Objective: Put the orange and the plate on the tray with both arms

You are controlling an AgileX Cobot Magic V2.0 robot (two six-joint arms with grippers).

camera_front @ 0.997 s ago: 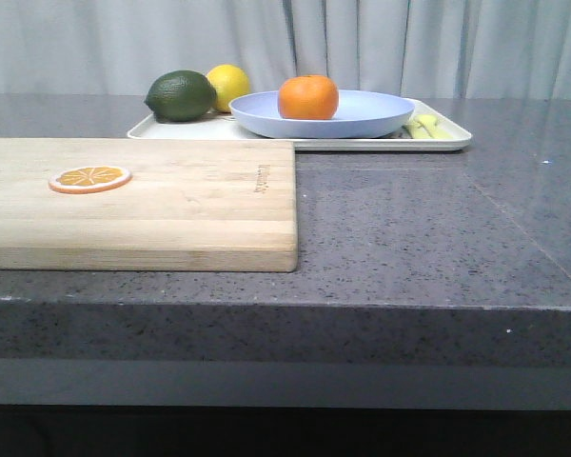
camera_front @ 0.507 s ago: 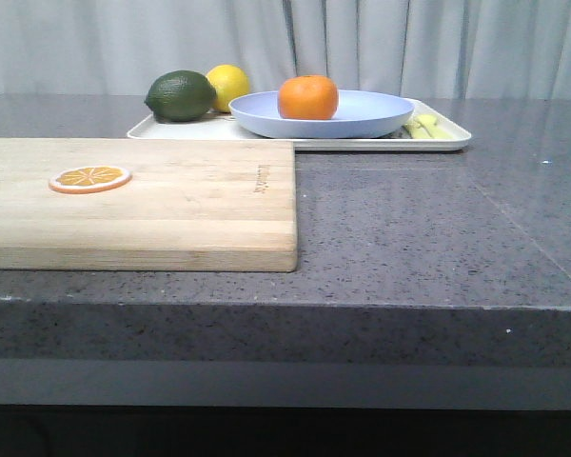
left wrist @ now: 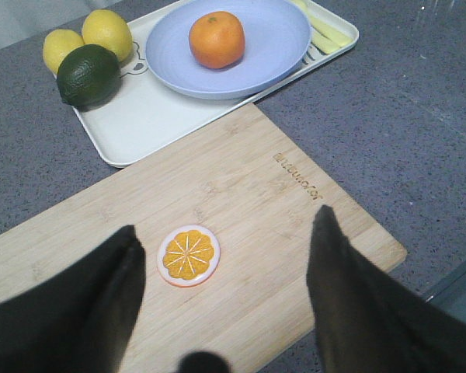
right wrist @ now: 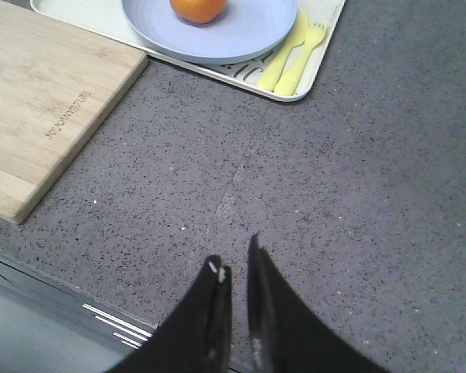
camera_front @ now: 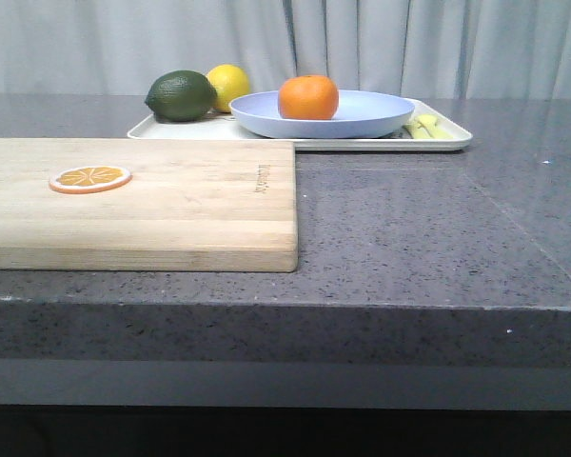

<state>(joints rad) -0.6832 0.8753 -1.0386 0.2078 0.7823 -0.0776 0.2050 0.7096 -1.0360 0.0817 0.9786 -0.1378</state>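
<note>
The cutting board serves as the landmark, lying on the grey counter with its long side running across the robot's front. On its left part rests a thin orange slice, flat, cut face up. The left gripper hangs above the board with its two dark fingers spread wide; the slice shows in the gap between them, close to one finger, and the gripper holds nothing and touches nothing.

Behind the board's far edge lies the tray, its long axis also running left to right, parallel to that edge. The left wrist view shows the board's corner close against the tray rim; whether they touch I cannot tell. At the tray's left end sit a dark green lime and a lemon behind it; the left wrist view shows a second lemon beside the first.

Further right on the tray, beyond the board's right far corner, stands the plate, level and open side up. The orange sits inside it, left of the plate's middle, stem end up as the left wrist view shows. At the tray's right end lie yellow utensils, long axes across the tray's width.

To the right of the board, over bare counter near the front edge, the right gripper has its fingers nearly pressed together, a narrow gap left, gripping nothing.
</note>
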